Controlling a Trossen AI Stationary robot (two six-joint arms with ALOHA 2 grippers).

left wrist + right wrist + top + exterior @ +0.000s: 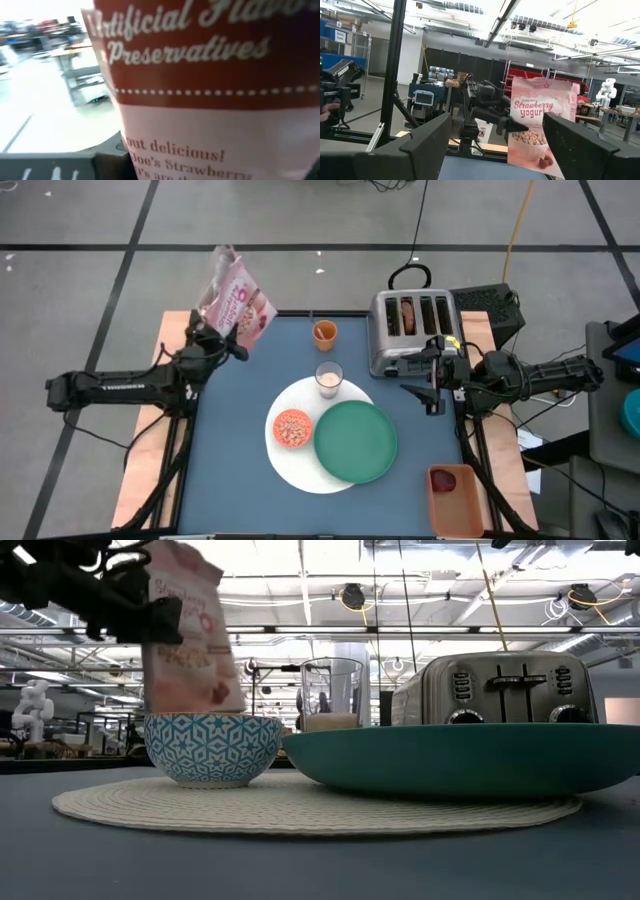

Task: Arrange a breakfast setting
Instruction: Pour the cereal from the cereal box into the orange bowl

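My left gripper (228, 345) is shut on the pink cereal bag (238, 302) at the table's far left corner. The bag also shows in the low view (185, 630) and the right wrist view (540, 122). My right gripper (432, 392) is open and empty just in front of the silver toaster (412, 328). The cereal bowl (292, 428) and the green plate (355, 442) rest on the large white placemat (290, 472). The milk glass (329, 378) stands at its far rim and the orange cup (324, 332) farther back. A brown piece (408, 314) sits in a toaster slot. The spoon is in the orange cup. My left gripper pinches the cereal bag at one side edge (512, 125), about halfway up, between its two fingers. The fingers come level from the table's left side. The bag is held upright, slightly tilted; the bowl hides its bottom in the low view, but it is clear of the table.
An orange tray (455, 502) with a dark red fruit (443, 479) lies at the near right, on the blue mat. The toaster stands at the far right. Bare blue mat (230, 460) lies left of the placemat.
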